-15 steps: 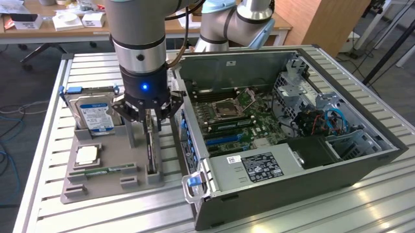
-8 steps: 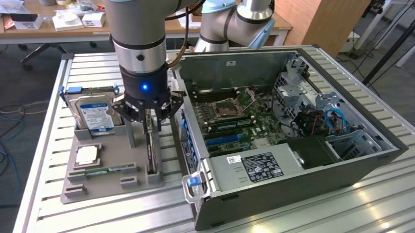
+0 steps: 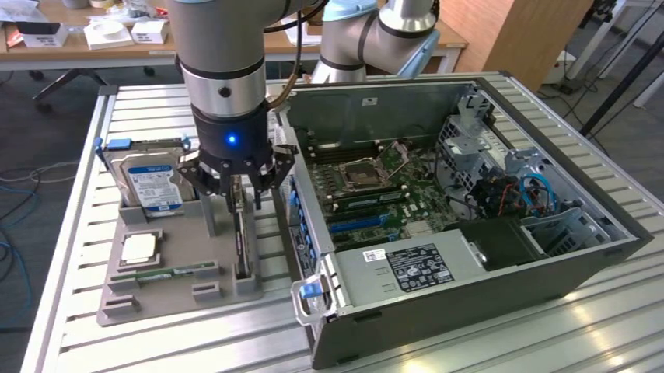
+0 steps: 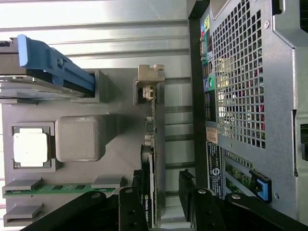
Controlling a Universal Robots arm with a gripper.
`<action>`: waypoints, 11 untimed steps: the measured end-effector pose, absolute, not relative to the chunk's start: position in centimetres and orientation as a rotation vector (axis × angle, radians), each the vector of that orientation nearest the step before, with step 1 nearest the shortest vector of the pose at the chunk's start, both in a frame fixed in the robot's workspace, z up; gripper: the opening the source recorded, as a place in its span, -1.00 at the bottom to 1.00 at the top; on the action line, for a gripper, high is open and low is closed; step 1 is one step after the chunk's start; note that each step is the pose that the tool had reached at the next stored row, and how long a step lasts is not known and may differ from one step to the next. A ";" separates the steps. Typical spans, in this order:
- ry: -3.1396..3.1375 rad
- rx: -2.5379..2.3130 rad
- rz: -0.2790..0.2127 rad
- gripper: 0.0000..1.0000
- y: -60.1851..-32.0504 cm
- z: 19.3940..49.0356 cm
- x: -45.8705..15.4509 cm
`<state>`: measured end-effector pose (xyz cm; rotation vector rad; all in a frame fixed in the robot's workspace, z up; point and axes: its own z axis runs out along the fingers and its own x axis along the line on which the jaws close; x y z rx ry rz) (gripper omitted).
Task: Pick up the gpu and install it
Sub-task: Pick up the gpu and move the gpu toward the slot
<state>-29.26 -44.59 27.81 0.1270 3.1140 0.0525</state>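
**GPU on edge in the tray, straddled by open jaws**

The gpu (image 4: pixel 156 159) is seen standing on edge in a slot of the grey holder tray (image 3: pixel 166 299), with its silver bracket (image 4: pixel 150 74) at one end, just beside the open computer case (image 3: pixel 467 295). The gripper (image 3: pixel 242 203) is held directly over it, jaws spread, one finger on each flat face; no grip is made. The card is judged light and stiff but fragile. It is best taken squarely by its two faces near the upper edge, and bending or twisting is to be avoided.
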 end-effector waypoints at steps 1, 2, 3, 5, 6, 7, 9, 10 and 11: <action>3.114 0.127 0.053 -0.14 -44.6 27.8 -29.3; 3.114 0.127 0.053 -0.14 -44.6 27.8 -29.4; 3.114 0.127 0.052 -0.14 -44.6 27.7 -29.4; 3.114 0.127 0.052 -0.14 -44.6 27.7 -29.5; 3.114 0.127 0.053 -0.14 -44.6 27.7 -29.6; 3.114 0.127 0.053 -0.14 -44.6 27.7 -29.6; 3.114 0.127 0.052 -0.14 -44.6 27.7 -29.6; 3.114 0.127 0.052 -0.14 -44.6 27.7 -29.6; 3.114 0.127 0.052 -0.14 -44.6 27.6 -29.6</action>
